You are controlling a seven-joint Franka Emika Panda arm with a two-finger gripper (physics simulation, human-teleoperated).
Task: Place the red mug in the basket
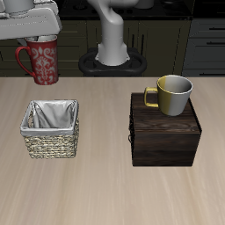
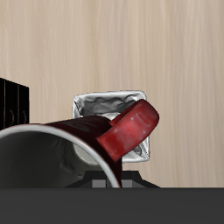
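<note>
The red mug [image 1: 40,61], dark red with pale patterning and a loop handle, hangs in the air above the table's back part, held at its rim by my gripper [image 1: 40,39], which is shut on it. In the wrist view the red mug [image 2: 79,144] fills the foreground, grey inside showing and handle sticking out. Below and nearer the table's front edge sits the basket [image 1: 51,128], tan wicker with grey-white cloth lining; the basket [image 2: 114,105] shows partly behind the mug's handle. My fingertips show at the mug's rim.
A dark wooden box [image 1: 164,130] stands beside the basket, with a grey mug with a yellow handle [image 1: 171,94] on top of it. The box edge [image 2: 12,105] also shows in the wrist view. The robot base [image 1: 112,53] is at the back.
</note>
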